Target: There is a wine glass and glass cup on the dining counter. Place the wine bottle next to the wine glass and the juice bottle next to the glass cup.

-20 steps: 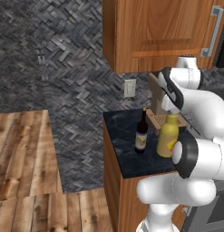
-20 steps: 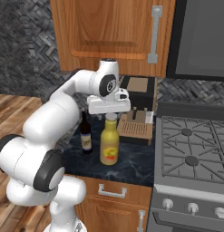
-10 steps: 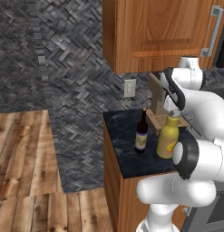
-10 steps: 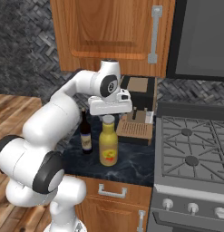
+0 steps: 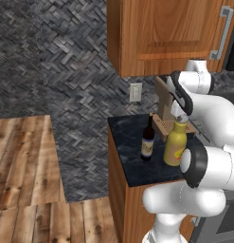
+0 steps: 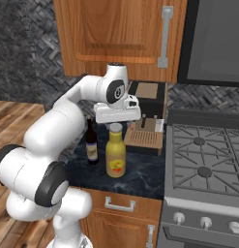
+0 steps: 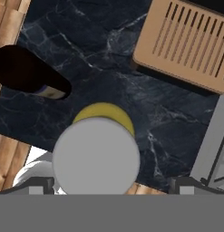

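The stout yellow juice bottle (image 5: 176, 146) (image 6: 115, 154) stands upright on a dark kitchen countertop (image 6: 140, 177). Its pale cap (image 7: 96, 156) sits large and close in the hand view. My gripper (image 5: 181, 116) (image 6: 116, 122) (image 7: 111, 183) hangs straight above that cap, open, with a fingertip on either side and nothing held. The slim dark wine bottle (image 5: 148, 140) (image 6: 91, 143) (image 7: 29, 72) stands just to the left of the juice bottle, a small gap between them. The wine glass, glass cup and dining counter are out of view.
A slatted wooden block (image 6: 145, 138) (image 7: 183, 43) sits behind the bottles, with a dark boxy appliance (image 6: 147, 94) behind it. A gas stove (image 6: 203, 160) borders the counter on the right. Wooden wall cabinets (image 6: 121, 34) hang overhead. The counter's left edge drops to wooden floor (image 5: 23, 161).
My hand has sunk slightly closer to the juice bottle's cap. The juice bottle has shifted slightly toward the counter's front; the wine bottle stands where it was.
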{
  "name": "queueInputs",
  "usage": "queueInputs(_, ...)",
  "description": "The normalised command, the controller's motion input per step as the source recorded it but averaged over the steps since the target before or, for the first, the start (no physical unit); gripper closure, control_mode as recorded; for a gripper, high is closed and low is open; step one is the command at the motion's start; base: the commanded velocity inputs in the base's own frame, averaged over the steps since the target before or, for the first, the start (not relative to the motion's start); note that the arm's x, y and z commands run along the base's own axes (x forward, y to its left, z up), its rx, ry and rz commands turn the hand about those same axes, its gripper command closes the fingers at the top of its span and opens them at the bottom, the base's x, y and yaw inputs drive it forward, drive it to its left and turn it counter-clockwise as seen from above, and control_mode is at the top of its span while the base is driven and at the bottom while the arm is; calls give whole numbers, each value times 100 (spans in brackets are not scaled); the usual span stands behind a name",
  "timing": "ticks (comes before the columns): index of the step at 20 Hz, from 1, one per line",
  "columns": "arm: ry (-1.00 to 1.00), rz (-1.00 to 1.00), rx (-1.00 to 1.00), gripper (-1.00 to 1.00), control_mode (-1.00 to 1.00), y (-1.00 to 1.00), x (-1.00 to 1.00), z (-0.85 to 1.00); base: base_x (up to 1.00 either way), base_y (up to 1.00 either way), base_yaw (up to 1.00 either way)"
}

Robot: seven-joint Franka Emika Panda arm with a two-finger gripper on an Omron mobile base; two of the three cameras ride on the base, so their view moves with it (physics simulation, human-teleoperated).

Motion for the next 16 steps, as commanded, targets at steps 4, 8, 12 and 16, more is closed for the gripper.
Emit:
queueInputs(4, 0, 0, 0, -100, -100, 3, -5, -8, 0, 0, 0)
queueInputs(8, 0, 0, 0, -100, -100, 4, -5, -3, 0, 0, 0)
queueInputs(12, 0, 0, 0, -100, -100, 3, -1, -2, 0, 0, 0)
queueInputs(16, -2, 0, 0, -100, -100, 2, 0, 0, 0, 0, 0)
